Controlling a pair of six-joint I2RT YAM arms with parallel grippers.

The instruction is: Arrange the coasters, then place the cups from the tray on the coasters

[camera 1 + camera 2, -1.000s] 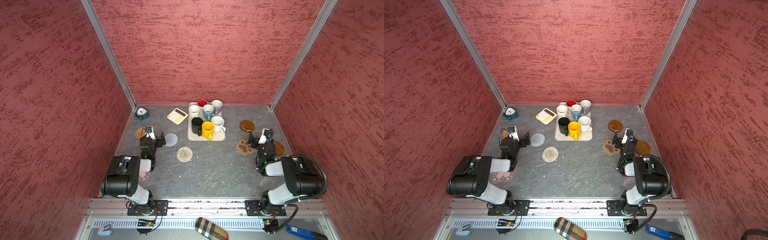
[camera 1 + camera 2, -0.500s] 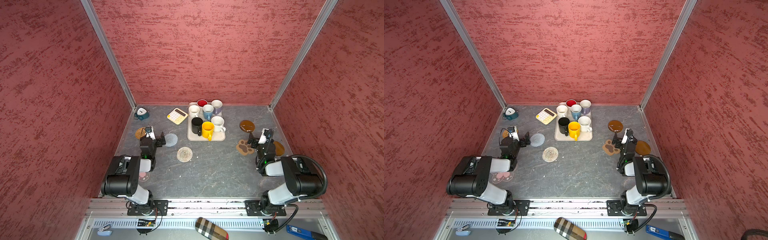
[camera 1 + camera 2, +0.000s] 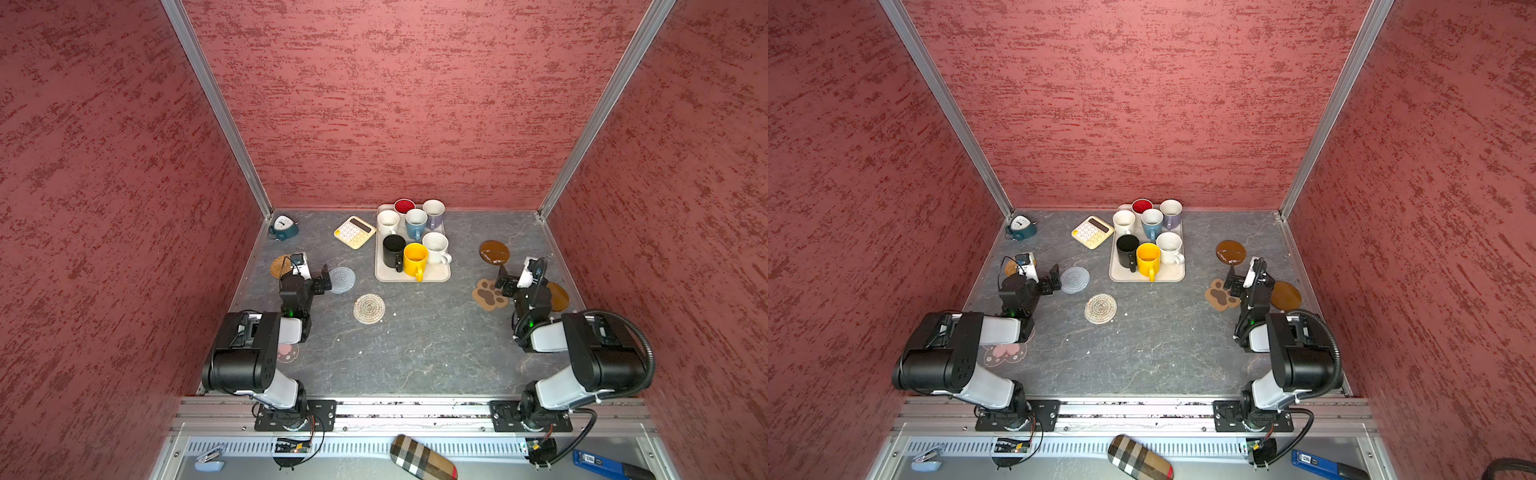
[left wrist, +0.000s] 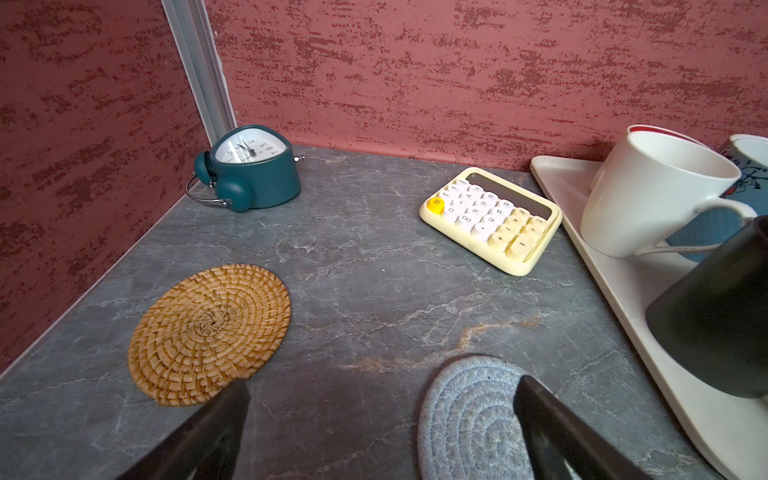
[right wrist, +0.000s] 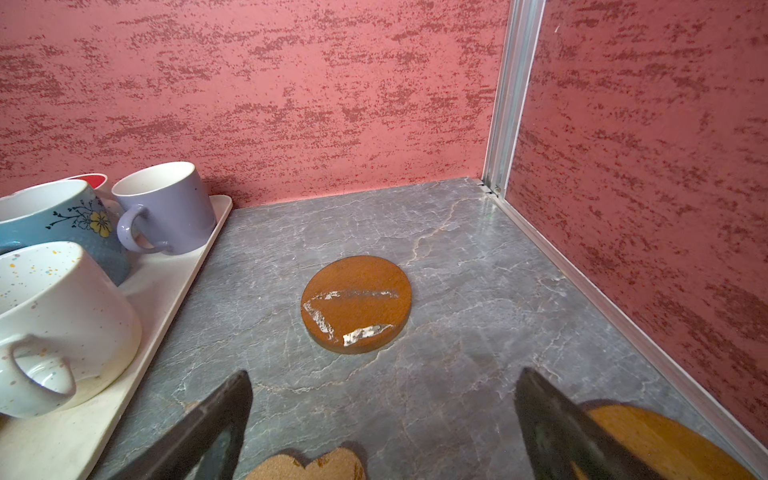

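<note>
The pink flower coaster (image 3: 1005, 353) lies near the front left corner of the desk (image 3: 415, 345), half hidden under the left arm (image 3: 955, 345). A second brown disc (image 3: 557, 296) by the right edge is partly covered by the right arm (image 3: 536, 299). In the right wrist view the frame cuts off both this disc and the paw-print coaster (image 5: 307, 465). The grey coaster (image 4: 469, 419) is cut off in the left wrist view, with one finger crossing it. The red-lined cup (image 3: 404, 206) shows little more than its rim behind the others.

The tray (image 3: 432, 275) sits at the middle of the back edge, its long axis running back to front, with seven cups (image 3: 416, 222) upright on it. The yellow cup (image 3: 414, 257) turns its handle toward the front edge. The speckled white cup (image 3: 435, 247) turns its handle toward the front right. The woven coaster (image 4: 210, 334) lies by the left edge, the beige coaster (image 3: 369, 308) nearer the middle, and the other brown disc (image 5: 356, 304) near the back right corner.

The left end effector (image 4: 380, 388) and right end effector (image 5: 384, 376) both stand spread wide, holding nothing, low over the desk. Nothing has moved since a second ago.
</note>
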